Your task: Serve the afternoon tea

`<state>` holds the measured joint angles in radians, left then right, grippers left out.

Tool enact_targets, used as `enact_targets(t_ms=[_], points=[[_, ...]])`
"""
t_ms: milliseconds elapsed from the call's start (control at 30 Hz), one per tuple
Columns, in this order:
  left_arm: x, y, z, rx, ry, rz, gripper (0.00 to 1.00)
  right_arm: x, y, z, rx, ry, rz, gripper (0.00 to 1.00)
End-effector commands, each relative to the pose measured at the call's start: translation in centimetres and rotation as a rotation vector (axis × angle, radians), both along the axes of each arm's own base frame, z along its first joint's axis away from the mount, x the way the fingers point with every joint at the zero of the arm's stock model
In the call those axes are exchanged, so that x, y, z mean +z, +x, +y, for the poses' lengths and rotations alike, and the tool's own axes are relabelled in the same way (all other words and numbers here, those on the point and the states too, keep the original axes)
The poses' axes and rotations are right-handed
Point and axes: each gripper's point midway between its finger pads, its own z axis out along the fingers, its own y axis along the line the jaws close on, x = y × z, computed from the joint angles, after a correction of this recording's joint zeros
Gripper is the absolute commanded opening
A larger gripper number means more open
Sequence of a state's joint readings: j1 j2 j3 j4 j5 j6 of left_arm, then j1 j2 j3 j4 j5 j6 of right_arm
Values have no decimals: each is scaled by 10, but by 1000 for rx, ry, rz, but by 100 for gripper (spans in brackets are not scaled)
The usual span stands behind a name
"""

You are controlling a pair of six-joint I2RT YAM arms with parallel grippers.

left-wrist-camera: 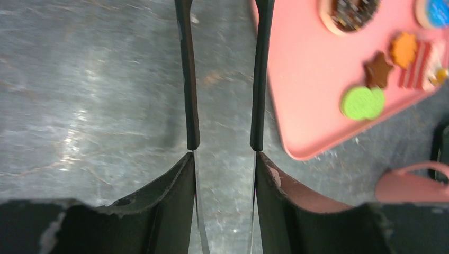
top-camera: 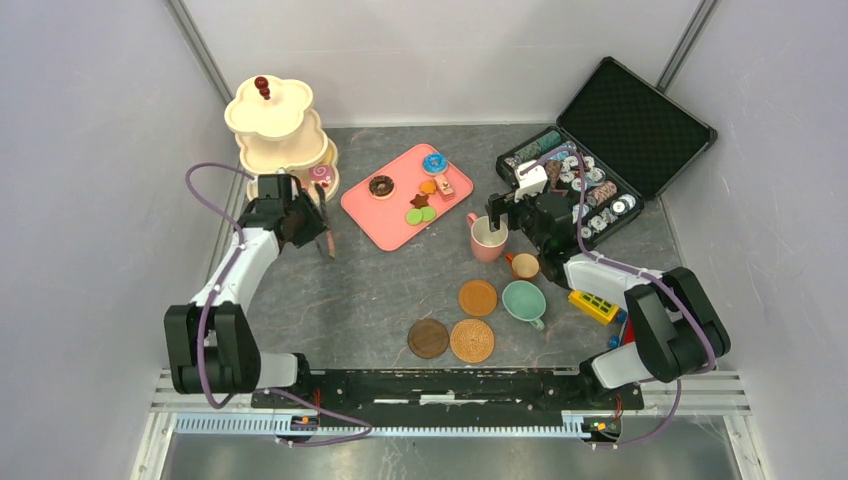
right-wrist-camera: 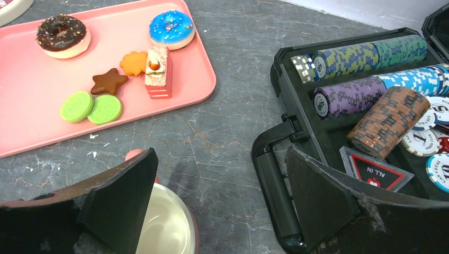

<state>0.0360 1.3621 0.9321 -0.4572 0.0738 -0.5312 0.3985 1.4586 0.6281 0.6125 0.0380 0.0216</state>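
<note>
Glossy plastic pastries (right-wrist-camera: 171, 29), smooth pink tray (right-wrist-camera: 32, 79)

1. left arm (top-camera: 232, 275) stretched forward along the left side, wrist turned inward
2. left gripper (left-wrist-camera: 223, 159) half-closed, its jaws pressing a pair of tongs (left-wrist-camera: 188, 95) from outside
3. right arm (top-camera: 600, 272) bent at the elbow, reaching forward and inward
4. right gripper (right-wrist-camera: 221, 159) spread wide, holding nothing

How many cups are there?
3. The pink cup stands just right of the pink tray. The small brown cup is right of it, slightly nearer the arms. The teal cup is nearer still, beside the orange-brown coaster. None seems hidden.
</note>
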Motion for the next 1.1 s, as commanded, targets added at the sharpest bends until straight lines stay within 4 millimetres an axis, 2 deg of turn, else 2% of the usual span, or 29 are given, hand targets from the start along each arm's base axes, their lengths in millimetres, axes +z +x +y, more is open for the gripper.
enact_targets(t_ms=[0, 133, 267, 433, 567, 733, 1067], points=[[32, -6, -48, -122, -41, -95, 49, 25, 1, -3, -15, 16, -80, 98], [59, 3, -89, -266, 21, -179, 50, 25, 1, -4, -15, 15, -77, 98], [72, 19, -130, -400, 81, -214, 50, 24, 1, -7, -22, -20, -83, 98], [70, 46, -181, -524, 77, -200, 50, 25, 1, -12, -39, -33, -93, 98], [57, 72, -213, -573, 82, -148, 50, 24, 1, -11, -37, -32, -93, 98], [40, 96, -234, -580, 91, -97, 51, 23, 1, -10, -33, -31, -94, 98], [20, 121, -244, -563, 114, -61, 53, 22, 2, -7, -14, -14, -94, 98]])
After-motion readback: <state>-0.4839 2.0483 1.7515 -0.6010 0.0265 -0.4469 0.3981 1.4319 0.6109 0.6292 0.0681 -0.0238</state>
